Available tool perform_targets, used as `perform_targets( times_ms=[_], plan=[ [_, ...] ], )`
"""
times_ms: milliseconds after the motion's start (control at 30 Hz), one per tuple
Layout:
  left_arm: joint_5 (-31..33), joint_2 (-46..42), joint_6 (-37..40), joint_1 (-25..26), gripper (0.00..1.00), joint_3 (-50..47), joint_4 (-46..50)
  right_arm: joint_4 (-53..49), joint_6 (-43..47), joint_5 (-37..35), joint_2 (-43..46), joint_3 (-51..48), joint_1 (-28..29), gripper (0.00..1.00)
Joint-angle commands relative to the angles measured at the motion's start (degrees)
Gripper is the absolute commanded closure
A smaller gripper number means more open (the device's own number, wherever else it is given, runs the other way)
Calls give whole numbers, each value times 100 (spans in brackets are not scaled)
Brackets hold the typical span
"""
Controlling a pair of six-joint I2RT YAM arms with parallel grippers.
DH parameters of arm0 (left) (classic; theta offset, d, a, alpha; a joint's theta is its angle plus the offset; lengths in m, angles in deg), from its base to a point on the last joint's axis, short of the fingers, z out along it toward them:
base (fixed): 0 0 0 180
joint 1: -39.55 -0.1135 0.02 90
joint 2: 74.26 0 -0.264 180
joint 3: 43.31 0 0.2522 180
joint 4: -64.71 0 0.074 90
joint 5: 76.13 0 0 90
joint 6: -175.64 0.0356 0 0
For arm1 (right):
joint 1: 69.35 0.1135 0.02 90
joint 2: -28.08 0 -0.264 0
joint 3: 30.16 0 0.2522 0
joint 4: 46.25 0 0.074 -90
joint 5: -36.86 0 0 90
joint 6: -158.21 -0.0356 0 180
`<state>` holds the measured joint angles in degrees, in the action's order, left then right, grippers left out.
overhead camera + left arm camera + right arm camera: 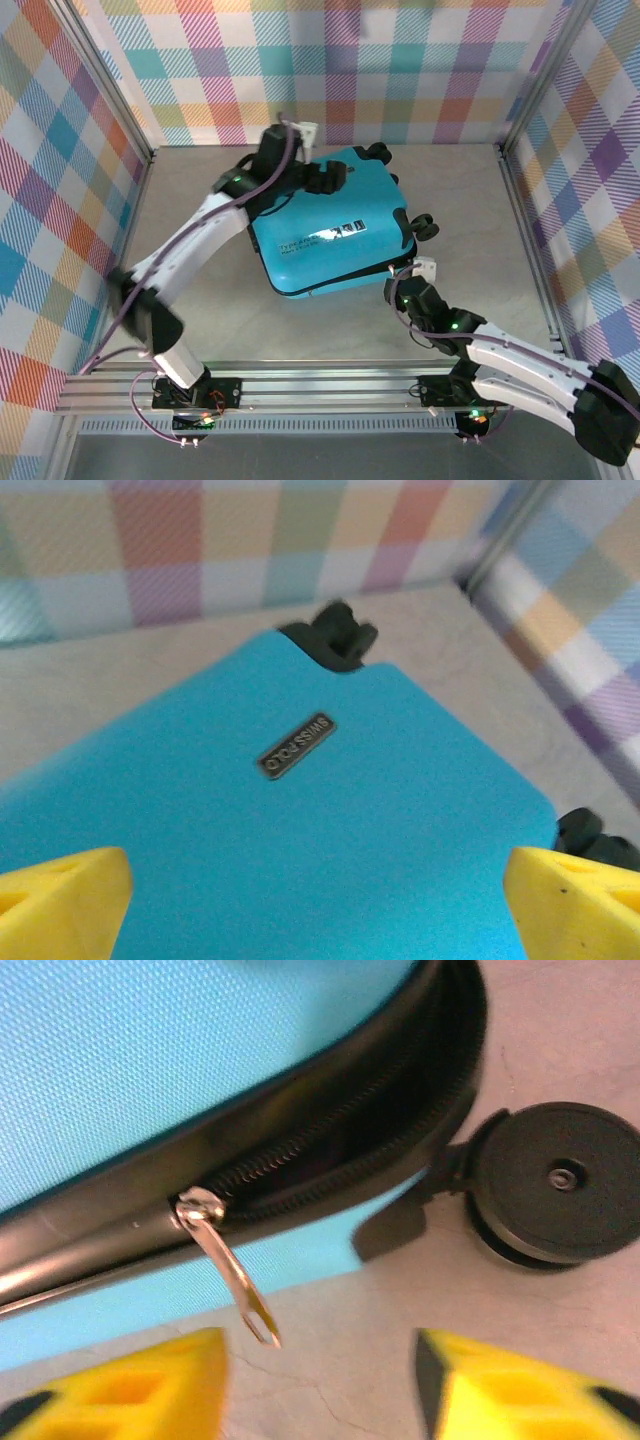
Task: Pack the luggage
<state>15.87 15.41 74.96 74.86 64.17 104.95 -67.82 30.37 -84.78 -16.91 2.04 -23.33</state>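
Partly zipped luggage (pixel 320 235); right pincer (pixel 320 1365) spread beside zipper pull (pixel 235 1280)

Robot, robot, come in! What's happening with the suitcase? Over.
Left gripper open above the luggage. Right gripper open, zipper pull ahead, ungripped. Luggage flat, lid down. Nothing blocking.

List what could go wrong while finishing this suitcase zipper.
1. The zipper pull dangles free ahead of the open right gripper; closing may miss it.
2. The zipper gapes toward the corner by the wheel; dragging round that bend could jam.
3. The left gripper is open over the smooth suitcase shell, so a tug may slide it.
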Motion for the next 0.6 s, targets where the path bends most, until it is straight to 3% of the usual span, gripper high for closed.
perform_targets(
  times_ms=[0, 133, 267, 400, 567],
  plan=[
    [634, -1054, -417, -200, 3, -1002, -99, -1130, 42, 384, 755, 152, -197, 36],
    [796, -2152, -810, -562, 2, -2283, -136, -1543, 99, 644, 1342, 254, -321, 35],
    [891, -2717, -1087, -761, 2, -3031, 119, -1518, 183, 823, 1302, 351, -348, 35],
    [584, -3065, -1444, -804, 3, -3720, -66, -1101, 406, 992, 692, 419, -368, 59],
    [411, -3507, -1865, -798, 6, -4380, -192, -587, 597, 1043, -53, 485, -366, 59]
  ],
)
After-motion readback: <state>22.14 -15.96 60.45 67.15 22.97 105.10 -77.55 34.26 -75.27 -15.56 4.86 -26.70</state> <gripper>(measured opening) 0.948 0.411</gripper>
